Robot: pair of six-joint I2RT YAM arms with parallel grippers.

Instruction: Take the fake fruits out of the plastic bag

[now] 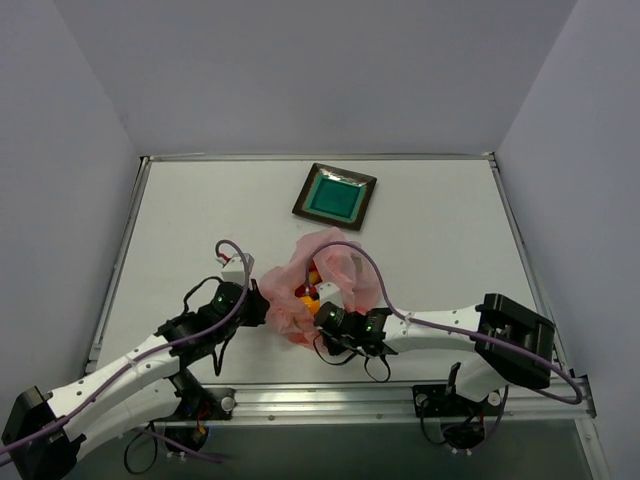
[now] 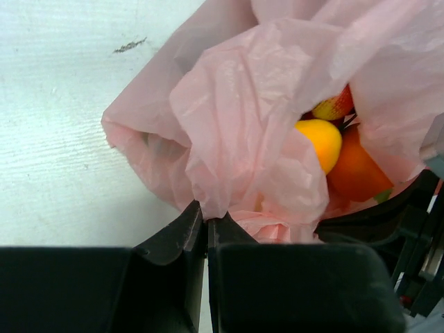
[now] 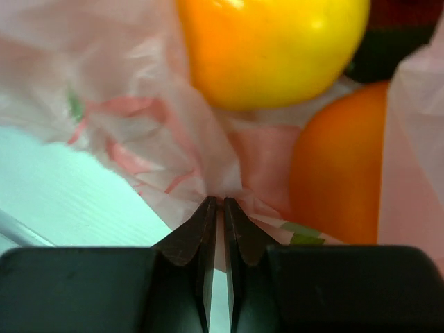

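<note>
The plastic bag (image 2: 236,125) was thin pink film, crinkled, half see-through, faintly shiny. The mango (image 3: 270,48) and the orange (image 3: 340,166) looked like smooth, glossy plastic. The counter (image 2: 55,104) was matt white, finely grained, scuffed in one spot. The left hand (image 2: 207,220) and right hand (image 3: 216,202) were matt black plastic. The plate (image 1: 336,197) had a glossy teal face.
</note>
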